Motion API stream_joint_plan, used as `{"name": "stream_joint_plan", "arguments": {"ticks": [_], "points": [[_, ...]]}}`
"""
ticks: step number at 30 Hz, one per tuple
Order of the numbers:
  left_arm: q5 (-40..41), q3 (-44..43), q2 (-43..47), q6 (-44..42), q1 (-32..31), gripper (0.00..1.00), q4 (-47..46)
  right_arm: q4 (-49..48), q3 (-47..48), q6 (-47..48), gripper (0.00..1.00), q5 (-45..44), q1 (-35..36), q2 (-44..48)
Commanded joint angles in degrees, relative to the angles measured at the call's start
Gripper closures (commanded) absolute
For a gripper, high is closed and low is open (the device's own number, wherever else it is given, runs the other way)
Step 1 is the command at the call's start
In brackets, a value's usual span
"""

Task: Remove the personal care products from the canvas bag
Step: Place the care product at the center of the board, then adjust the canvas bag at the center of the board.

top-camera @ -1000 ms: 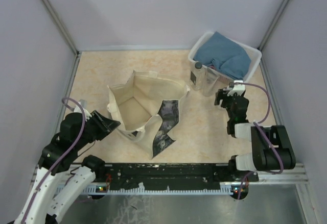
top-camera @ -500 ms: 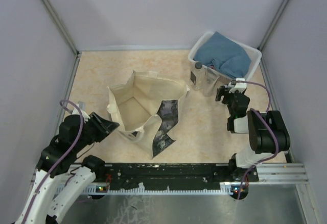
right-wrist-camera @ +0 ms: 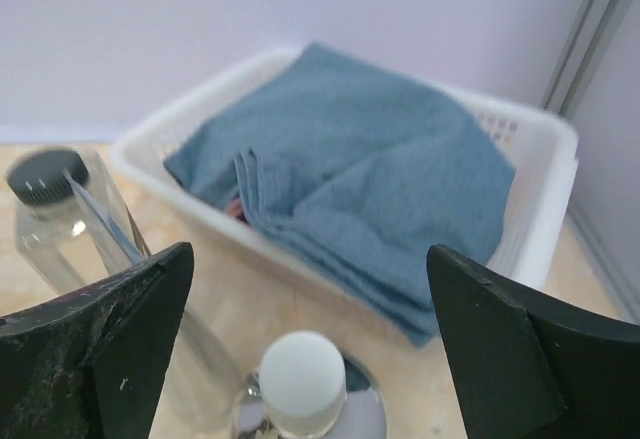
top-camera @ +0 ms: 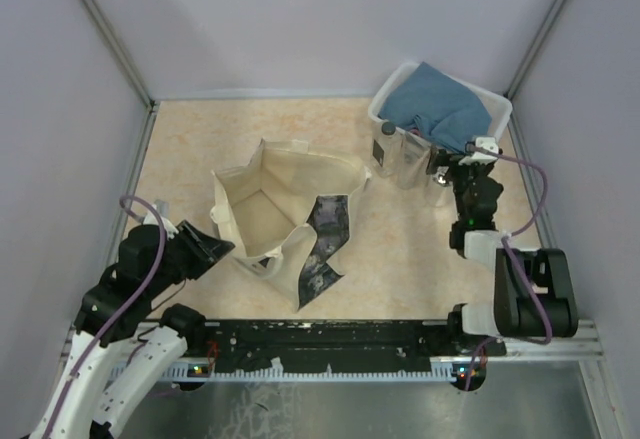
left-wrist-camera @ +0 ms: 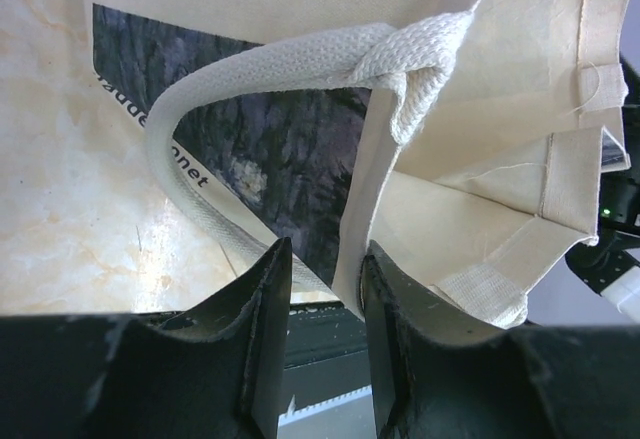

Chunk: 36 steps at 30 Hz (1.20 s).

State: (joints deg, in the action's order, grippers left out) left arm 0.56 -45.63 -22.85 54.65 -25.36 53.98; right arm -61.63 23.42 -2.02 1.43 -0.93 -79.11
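The cream canvas bag stands open at centre left, its dark printed panel folded outward. Its inside looks bare from above. My left gripper is at the bag's near left corner. In the left wrist view the bag's edge runs between the fingers and rests against the right one, with a gap on the left. The right gripper is wide open above a white-capped bottle standing on the table. A clear bottle with a dark cap stands to its left.
A white plastic basket holding a folded blue cloth stands at the back right, just beyond the bottles. The bag's woven handle loops in front of the left gripper. Grey walls close in all three sides.
The right gripper has moved forward toward the basket and its jaws have spread wider. The left arm and the bag have not moved.
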Motion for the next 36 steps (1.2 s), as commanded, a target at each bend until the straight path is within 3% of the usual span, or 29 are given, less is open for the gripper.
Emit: {"name": "stream_joint_plan", "arguments": {"ticks": [1, 5, 7, 9, 12, 13, 15, 16, 17, 18, 19, 21, 23, 27, 29, 30, 32, 36], "points": [[-0.69, 0.76, -0.63, 0.21, 0.10, 0.60, -0.76, -0.70, 2.48, 2.52, 0.01, -1.15, -0.43, 7.71], [-0.82, 1.05, -0.71, 0.31, 0.11, 0.60, -1.01, 7.65, 6.54, -2.73, 0.01, -1.33, -0.36, 17.05], [-1.10, 1.55, -0.81, 0.39, 0.08, 0.60, -1.67, 17.72, 12.27, -8.48, 0.01, 1.41, -0.35, 18.93], [-1.66, 2.10, -1.00, 0.52, 0.09, 0.60, -2.77, 31.04, 20.78, -11.01, 0.01, 9.67, 0.01, 17.74], [-3.03, 2.66, -1.60, 0.88, 0.08, 0.61, -3.98, 45.24, 29.88, -8.36, 0.01, 14.72, 5.09, 16.61], [-3.40, 2.57, -1.93, 0.85, 0.11, 0.61, -4.13, 48.89, 32.22, -5.80, 0.09, 14.68, 7.83, 16.50], [-4.09, 2.47, -2.29, 1.10, 0.06, 0.61, -4.14, 53.51, 36.25, -4.21, 0.51, 17.02, 11.54, 15.84], [-4.37, 2.44, -2.41, 1.22, 0.06, 0.61, -3.94, 54.48, 37.21, -4.78, 0.65, 18.57, 12.23, 15.44], [-4.54, 2.50, -2.31, 1.31, 0.09, 0.61, -3.77, 54.95, 37.94, -5.75, 0.68, 19.87, 12.76, 15.14], [-4.66, 2.50, -2.21, 1.40, 0.07, 0.61, -3.67, 55.52, 38.58, -6.37, 0.58, 20.59, 13.44, 14.74], [-4.68, 2.57, -1.89, 1.53, 0.10, 0.61, -3.45, 56.34, 39.28, -6.75, 0.56, 20.89, 14.19, 14.49], [-4.60, 2.92, -1.07, 1.87, 0.12, 0.61, -3.28, 57.31, 40.30, -7.03, 0.67, 21.61, 16.04, 13.87], [-4.66, 3.44, -0.08, 2.22, 0.05, 0.61, -3.10, 57.37, 40.69, -7.39, 0.57, 21.65, 17.75, 13.65], [-5.38, 4.20, 1.53, 2.60, 0.09, 0.61, -2.93, 59.28, 42.42, -7.39, 0.58, 21.90, 20.97, 13.29], [-5.31, 4.23, 2.11, 2.44, 0.06, 0.61, -2.79, 60.96, 43.82, -6.83, 0.75, 22.01, 22.89, 12.90], [-5.22, 4.23, 2.30, 2.34, 0.06, 0.61, -2.86, 62.46, 45.05, -6.35, 0.79, 21.77, 24.00, 12.50], [-5.21, 4.08, 2.33, 1.83, 0.11, 0.60, -3.16, 65.66, 48.41, -5.29, 0.66, 21.65, 26.87, 11.33], [-5.01, 3.71, 1.92, 0.88, 0.06, 0.60, -3.44, 69.97, 54.14, -3.57, 0.52, 20.99, 31.72, 8.37]]}}
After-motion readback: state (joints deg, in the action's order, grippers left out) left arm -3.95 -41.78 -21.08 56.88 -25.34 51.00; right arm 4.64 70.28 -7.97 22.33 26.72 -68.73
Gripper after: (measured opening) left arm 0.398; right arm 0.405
